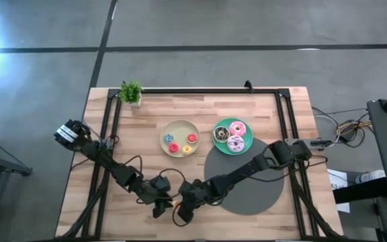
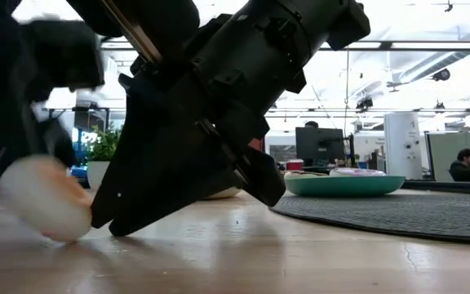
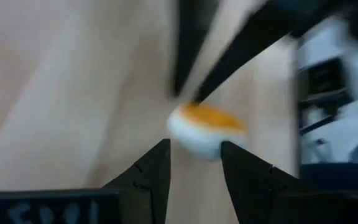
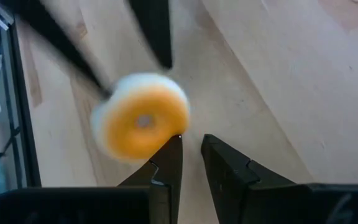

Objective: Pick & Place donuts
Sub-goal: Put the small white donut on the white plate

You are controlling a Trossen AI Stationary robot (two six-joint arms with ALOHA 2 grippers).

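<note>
From above, both arms crowd the near-centre of the table (image 1: 294, 202): the left gripper (image 1: 161, 207) and right gripper (image 1: 182, 212) are tip to tip, so a bump between them is the live risk. Beige plate (image 1: 181, 138) holds small donuts, teal plate (image 1: 232, 136) the bigger ones; bare wood around the grippers, the front edge fairly near.

Down at table level, the orange-topped donut (image 2: 46, 208) sits on the wood at the left, tilted up, beside a big dark gripper body whose fingertips touch down next to it. It could roll or skid away.

Left wrist: its fingers (image 3: 157, 168) stand apart, the donut (image 3: 205, 129) just past the tips, not held. The other arm's fingers come down onto the donut's far side.

Right wrist: fingers (image 4: 169, 163) nearly together with a slim gap, gripping nothing; the donut (image 4: 142, 123) rests against one tip, off to the side. A close now would likely miss or flick it
</note>
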